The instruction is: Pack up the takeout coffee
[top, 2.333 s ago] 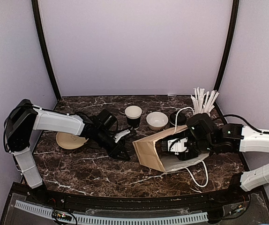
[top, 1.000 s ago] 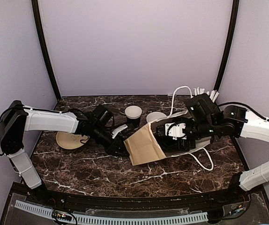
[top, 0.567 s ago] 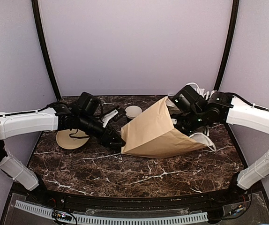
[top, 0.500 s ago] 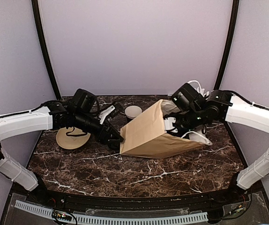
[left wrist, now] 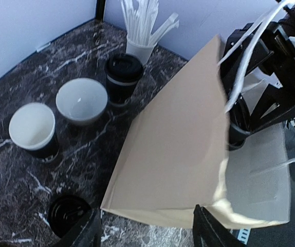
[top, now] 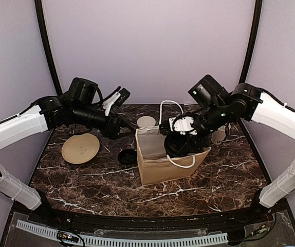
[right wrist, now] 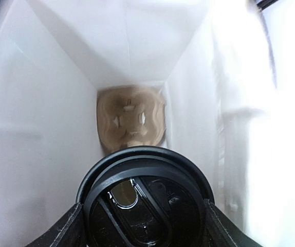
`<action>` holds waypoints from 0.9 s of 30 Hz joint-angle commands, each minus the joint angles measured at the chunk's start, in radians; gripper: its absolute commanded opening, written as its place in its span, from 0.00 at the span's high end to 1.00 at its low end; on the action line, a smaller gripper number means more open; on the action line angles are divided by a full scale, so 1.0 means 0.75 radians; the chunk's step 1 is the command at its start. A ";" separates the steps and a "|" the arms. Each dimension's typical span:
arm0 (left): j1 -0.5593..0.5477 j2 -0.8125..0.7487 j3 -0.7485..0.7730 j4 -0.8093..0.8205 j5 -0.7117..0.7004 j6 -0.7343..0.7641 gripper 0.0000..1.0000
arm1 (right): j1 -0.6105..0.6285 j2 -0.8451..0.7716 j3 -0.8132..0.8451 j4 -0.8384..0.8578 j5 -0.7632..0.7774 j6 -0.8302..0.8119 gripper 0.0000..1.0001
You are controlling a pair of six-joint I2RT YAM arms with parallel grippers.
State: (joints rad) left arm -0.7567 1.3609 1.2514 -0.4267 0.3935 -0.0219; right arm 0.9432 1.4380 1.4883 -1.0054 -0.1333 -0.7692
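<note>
A brown paper bag [top: 160, 163] stands upright at the table's middle, mouth up, white handles loose. My right gripper [top: 181, 140] is shut on a black lidded coffee cup [right wrist: 145, 198] and holds it in the bag's mouth. Below it, a tan cup carrier [right wrist: 131, 119] lies on the bag's white floor. My left gripper [top: 126, 123] hovers at the bag's upper left edge with its jaws wide apart [left wrist: 147, 234]; the bag's edge [left wrist: 178, 154] lies just beyond them. A second lidded cup [left wrist: 123, 77] and an open black-and-white cup [top: 146, 122] stand behind the bag.
A loose black lid [top: 128, 156] lies left of the bag. A tan plate [top: 80, 148] sits at the left. A white bowl [left wrist: 81, 100] and a white cup of wrapped straws [left wrist: 140, 49] stand at the back, near the lidded cup.
The bag has gone from lying on its side to standing upright. My right gripper swung up with the cup inside the bag's mouth. My left arm rose from the bag's bottom.
</note>
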 commanded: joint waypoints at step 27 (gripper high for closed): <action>0.003 0.109 0.383 0.054 -0.366 0.018 0.36 | -0.525 -0.434 0.112 -0.133 0.069 0.171 0.47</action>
State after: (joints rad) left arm -0.7555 1.4586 1.4925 -0.3813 0.1360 -0.0322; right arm 0.6121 1.1728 1.6604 -1.0790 -0.0879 -0.6502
